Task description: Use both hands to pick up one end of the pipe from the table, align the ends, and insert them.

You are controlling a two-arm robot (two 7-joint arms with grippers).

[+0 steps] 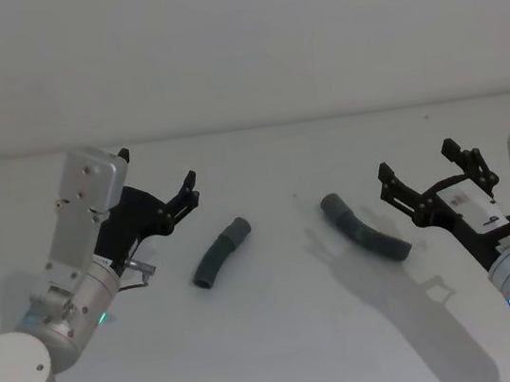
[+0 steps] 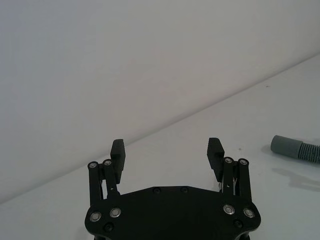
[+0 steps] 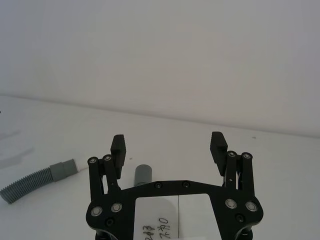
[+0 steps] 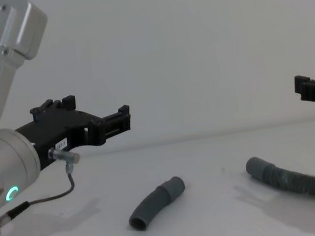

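Nearest to the viewer, the left black skeletal claw (image 2: 166, 150) hangs above the plain white counter (image 1: 287, 340), jaws spread wide and empty. The right black claw (image 3: 168, 142), cut by the chest view's edge, is equally spread and holds nothing. Its frame hides part of the short curved dark grey hose (image 3: 142, 172). This piece and the longer ribbed grey hose (image 1: 365, 232) lie apart between both claws.

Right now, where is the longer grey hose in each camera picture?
Head: longer hose, right of centre, near the right gripper.
Chest: longer hose, low on the right.
Left wrist: its cuff, apparently, off beside the left gripper.
Right wrist: cuff beyond, between the open fingers.
Shared landmark: table's far edge.
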